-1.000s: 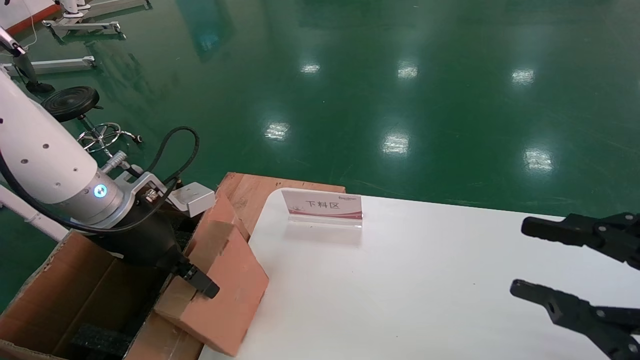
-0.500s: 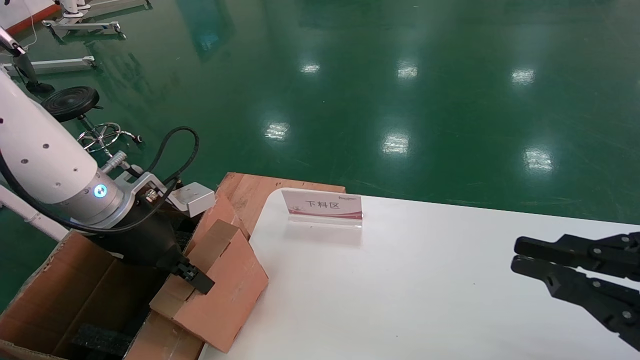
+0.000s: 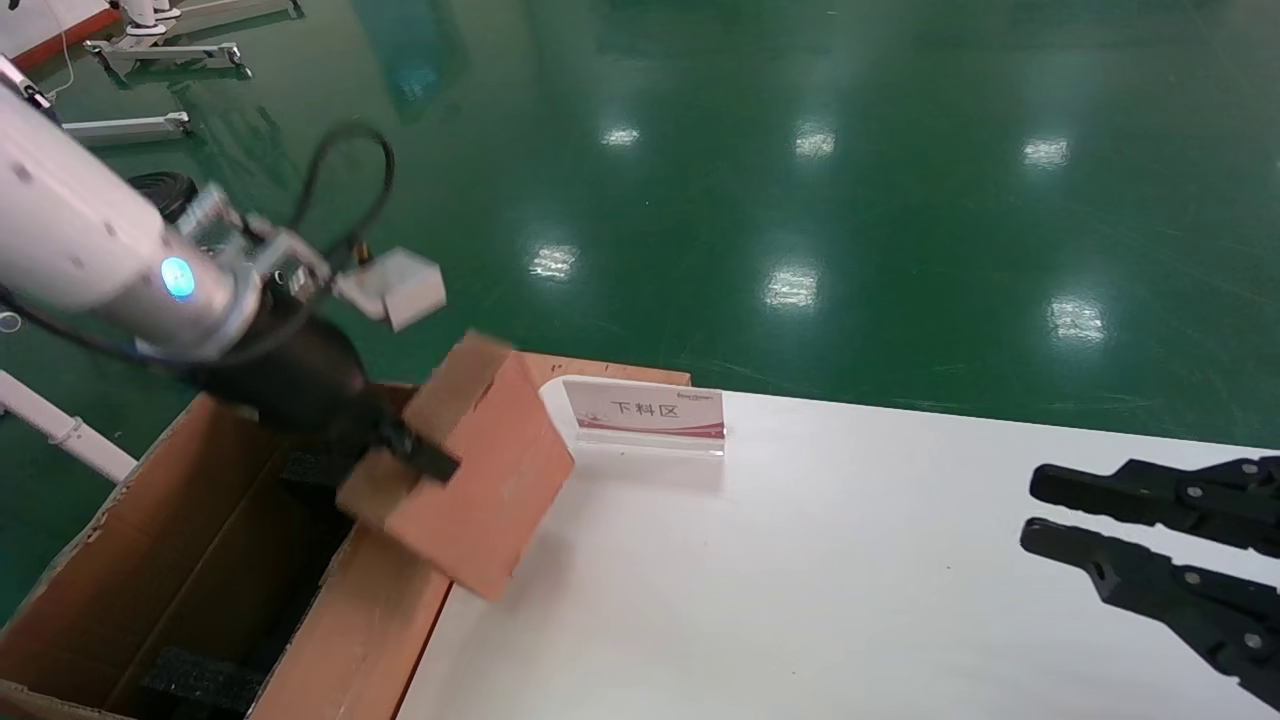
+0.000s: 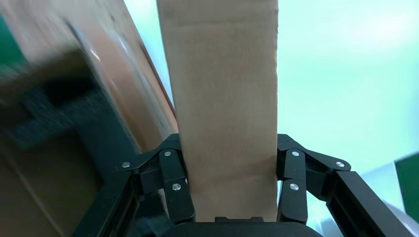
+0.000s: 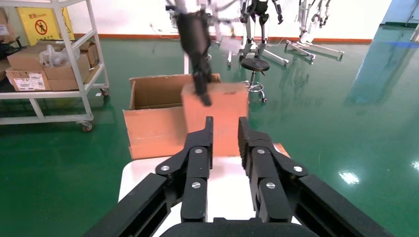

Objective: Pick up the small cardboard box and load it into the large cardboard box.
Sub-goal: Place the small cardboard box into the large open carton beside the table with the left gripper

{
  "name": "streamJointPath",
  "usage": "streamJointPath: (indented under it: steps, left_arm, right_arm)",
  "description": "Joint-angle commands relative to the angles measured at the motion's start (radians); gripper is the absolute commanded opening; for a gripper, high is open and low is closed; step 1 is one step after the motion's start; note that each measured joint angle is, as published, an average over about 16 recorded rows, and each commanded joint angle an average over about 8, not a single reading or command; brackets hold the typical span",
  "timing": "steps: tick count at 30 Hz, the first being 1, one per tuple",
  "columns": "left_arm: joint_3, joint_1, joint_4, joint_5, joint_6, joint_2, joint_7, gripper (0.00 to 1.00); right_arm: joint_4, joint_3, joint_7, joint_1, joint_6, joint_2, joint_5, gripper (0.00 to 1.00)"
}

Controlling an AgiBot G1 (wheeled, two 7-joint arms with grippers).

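My left gripper (image 3: 420,452) is shut on the small cardboard box (image 3: 480,480) and holds it tilted in the air, above the table's left edge and the near flap of the large cardboard box (image 3: 220,480). In the left wrist view the small box (image 4: 225,98) fills the space between both fingers (image 4: 173,173) of the left gripper (image 4: 227,165). Black foam (image 3: 190,680) lies inside the large box. My right gripper (image 3: 1035,508) hovers empty over the table's right side, its fingers a narrow gap apart. The right wrist view shows the right gripper (image 5: 223,129), the small box (image 5: 222,108) and the large box (image 5: 153,128).
A sign stand (image 3: 645,412) stands on the white table (image 3: 800,580) just right of the held box. A reddish wooden board (image 3: 600,372) lies behind the table's corner. A shelf rack (image 5: 49,64) with cartons stands beyond the large box.
My left gripper has lifted the small box up off the large box's flap and a little away. My right gripper's fingers have closed from wide apart to a narrow gap.
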Motion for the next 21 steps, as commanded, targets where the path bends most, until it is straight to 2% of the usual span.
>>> streamJointPath:
  steps: [1,7,13,17,21]
  left_arm:
    - [-0.013,-0.028,0.000,0.005,0.001,0.005,0.002,0.00]
    - [-0.051,-0.162,0.001,0.046,0.062,0.050,-0.013,0.00]
    - [-0.043,-0.292,0.009,0.088,0.189,0.121,-0.065,0.00]
    - [0.024,-0.375,0.016,0.084,0.246,0.160,-0.098,0.00]
    - [0.138,-0.466,0.006,0.053,0.277,0.185,-0.126,0.00]
  right_arm:
    - [0.000,0.000,0.000,0.000,0.000,0.000,0.000,1.00]
    - [0.000,-0.001,0.000,0.000,0.000,0.000,0.000,1.00]
    - [0.000,-0.001,0.000,0.000,0.000,0.000,0.001,1.00]
    - [0.000,-0.001,-0.001,0.000,0.000,0.000,0.001,1.00]
    - [0.000,-0.001,-0.001,0.000,0.000,0.001,0.001,1.00]
